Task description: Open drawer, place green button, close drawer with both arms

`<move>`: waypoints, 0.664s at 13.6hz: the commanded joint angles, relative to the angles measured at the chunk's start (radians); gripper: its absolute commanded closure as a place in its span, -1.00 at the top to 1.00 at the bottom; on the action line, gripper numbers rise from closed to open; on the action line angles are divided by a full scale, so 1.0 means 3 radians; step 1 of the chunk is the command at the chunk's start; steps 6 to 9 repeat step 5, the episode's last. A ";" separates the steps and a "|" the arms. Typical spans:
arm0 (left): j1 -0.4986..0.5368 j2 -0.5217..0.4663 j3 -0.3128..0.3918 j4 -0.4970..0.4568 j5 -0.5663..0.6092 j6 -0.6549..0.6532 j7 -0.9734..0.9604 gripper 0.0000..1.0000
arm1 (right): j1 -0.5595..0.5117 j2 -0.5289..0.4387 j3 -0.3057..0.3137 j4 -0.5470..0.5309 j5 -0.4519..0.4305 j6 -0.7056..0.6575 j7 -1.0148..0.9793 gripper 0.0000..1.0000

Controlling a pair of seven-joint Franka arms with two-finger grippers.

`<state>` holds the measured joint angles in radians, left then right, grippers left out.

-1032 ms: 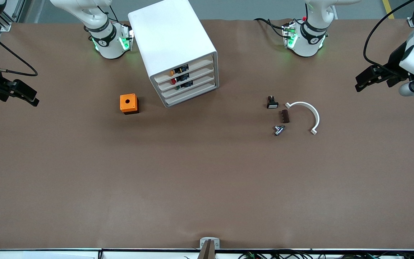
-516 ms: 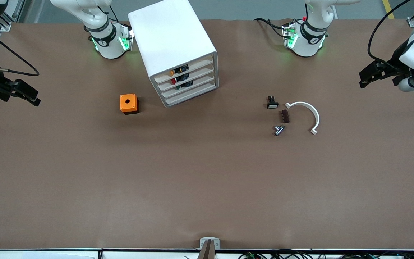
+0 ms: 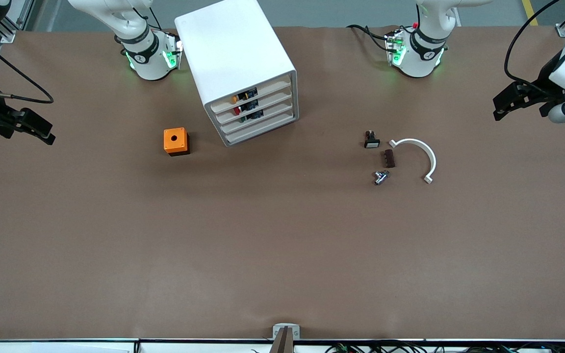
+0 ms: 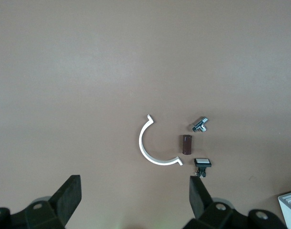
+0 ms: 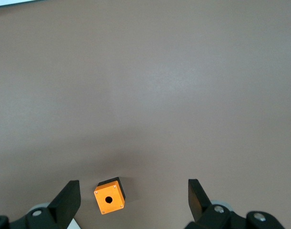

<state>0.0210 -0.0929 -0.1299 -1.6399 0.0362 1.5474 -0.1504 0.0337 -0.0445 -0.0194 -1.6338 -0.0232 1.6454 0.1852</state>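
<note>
The white cabinet (image 3: 236,54) stands near the robots' bases with all drawers shut. Through the slotted front of the third drawer (image 3: 273,113) the green-capped button (image 3: 246,117) shows, inside it. My left gripper (image 3: 504,103) is open and empty, up in the air at the left arm's end of the table; in the left wrist view (image 4: 134,198) it is open with the small pieces on the table in sight. My right gripper (image 3: 39,131) is open and empty at the right arm's end; in the right wrist view (image 5: 131,198) it is open, with the orange box (image 5: 109,196) seen between its fingers farther off.
The orange box (image 3: 175,141) sits beside the cabinet toward the right arm's end. A black button with a white cap (image 3: 371,140), a brown block (image 3: 389,158), a metal fitting (image 3: 380,177) and a white curved piece (image 3: 430,152) lie toward the left arm's end.
My left gripper has drawn back a little toward the left arm's end of the table. My right gripper has barely shifted. Nothing on the table has moved.
</note>
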 commanded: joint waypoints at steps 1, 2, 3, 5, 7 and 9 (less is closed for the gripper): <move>0.0037 0.0018 -0.0032 0.0062 0.0038 -0.0055 0.0026 0.99 | 0.0015 -0.0026 0.0008 0.0016 -0.0030 -0.0039 0.0052 1.00; 0.0037 0.0018 -0.0032 0.0062 0.0033 -0.0060 0.0026 0.99 | 0.0015 -0.0026 0.0008 0.0011 -0.0030 -0.0039 0.0057 1.00; 0.0037 0.0023 -0.0032 0.0062 0.0033 -0.0060 0.0021 0.99 | 0.0015 -0.0026 0.0008 0.0011 -0.0030 -0.0039 0.0052 1.00; 0.0037 0.0028 -0.0027 0.0062 0.0028 -0.0060 0.0021 0.99 | 0.0020 -0.0026 0.0008 0.0011 -0.0030 -0.0039 0.0057 1.00; 0.0037 0.0028 -0.0027 0.0062 0.0028 -0.0060 0.0021 0.99 | 0.0020 -0.0026 0.0008 0.0011 -0.0030 -0.0039 0.0057 1.00; 0.0037 0.0028 -0.0027 0.0062 0.0028 -0.0060 0.0021 0.99 | 0.0020 -0.0026 0.0008 0.0011 -0.0030 -0.0039 0.0057 1.00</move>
